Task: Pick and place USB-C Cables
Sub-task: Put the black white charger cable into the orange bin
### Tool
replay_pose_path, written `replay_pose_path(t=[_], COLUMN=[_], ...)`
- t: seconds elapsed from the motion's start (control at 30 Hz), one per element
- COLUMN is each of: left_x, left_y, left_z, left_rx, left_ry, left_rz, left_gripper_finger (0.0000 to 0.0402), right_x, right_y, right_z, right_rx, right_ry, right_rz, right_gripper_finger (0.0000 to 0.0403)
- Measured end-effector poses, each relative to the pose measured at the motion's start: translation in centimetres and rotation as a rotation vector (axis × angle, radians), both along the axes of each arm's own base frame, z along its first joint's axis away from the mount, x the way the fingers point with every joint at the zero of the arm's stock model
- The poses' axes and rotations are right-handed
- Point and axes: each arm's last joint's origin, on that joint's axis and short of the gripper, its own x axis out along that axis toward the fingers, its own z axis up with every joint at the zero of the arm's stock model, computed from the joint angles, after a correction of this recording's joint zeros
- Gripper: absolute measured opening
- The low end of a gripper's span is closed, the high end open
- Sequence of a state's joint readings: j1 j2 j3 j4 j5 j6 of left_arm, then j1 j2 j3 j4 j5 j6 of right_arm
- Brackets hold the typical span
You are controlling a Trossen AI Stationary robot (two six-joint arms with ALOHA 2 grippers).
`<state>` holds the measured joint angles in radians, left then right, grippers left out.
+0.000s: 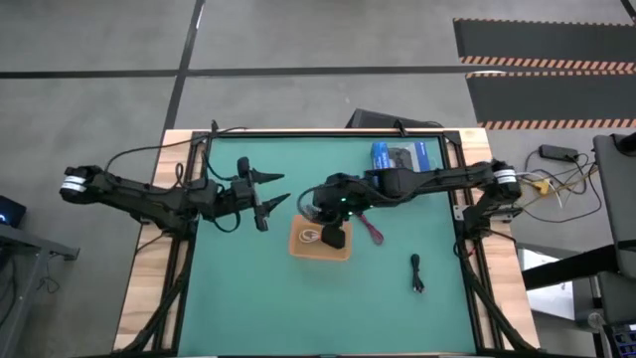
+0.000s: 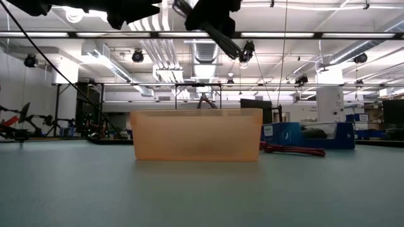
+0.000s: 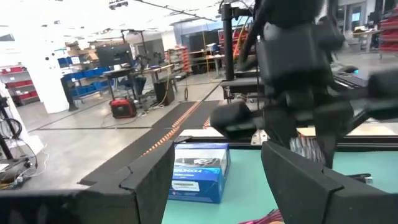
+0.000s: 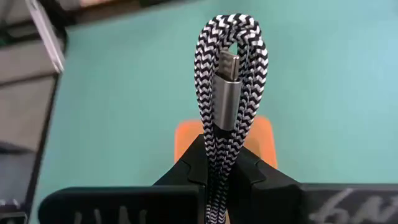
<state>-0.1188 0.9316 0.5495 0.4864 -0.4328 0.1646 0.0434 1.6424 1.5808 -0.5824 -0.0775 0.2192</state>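
Right gripper (image 4: 219,177) is clamped tight on the black-and-white braided USB-C cable bundle (image 4: 229,93), directly above the shallow orange plastic tray (image 1: 304,246). Step: placing. Next move needs lowering into tray, then release. Left gripper (image 1: 273,189) waits w/ fingers wide, beside.

Bright ceiling striplights (image 2: 208,34) glare in the low view; the left wrist view is blurred, shadows soft.

High view straight down over the whole worktop (image 1: 229,298), low view level at worktop height facing the room, close in front of the orange tray (image 2: 197,135), both sharing it, wrist views looking past their own fingers
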Motion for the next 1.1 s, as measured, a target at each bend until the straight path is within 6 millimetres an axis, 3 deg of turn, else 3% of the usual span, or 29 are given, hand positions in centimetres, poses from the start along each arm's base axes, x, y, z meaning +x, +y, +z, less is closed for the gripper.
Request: replay_pose_path(t=[0.4, 0.9, 1.1], left_x=[-0.6, -0.6, -0.6], left_y=[0.1, 0.1, 0.1], left_z=[0.5, 0.5, 0.5], left_rx=[-0.007, -0.007, -0.007], left_ry=[-0.025, -0.026, -0.024], left_rz=[0.019, 0.018, 0.018], left_gripper_finger=[0.0226, 0.0226, 0.0226], right_x=[4.1, 5.9, 6.0], right_y=[0.2, 0.3, 0.3], right_z=[-4.5, -9.8, -9.9], right_rx=[-0.008, -0.042, -0.055], right_ry=[0.242, 0.394, 0.39], right_rz=[-0.004, 0.034, 0.05], right_gripper_finger=[0.0013, 0.0013, 0.0013])
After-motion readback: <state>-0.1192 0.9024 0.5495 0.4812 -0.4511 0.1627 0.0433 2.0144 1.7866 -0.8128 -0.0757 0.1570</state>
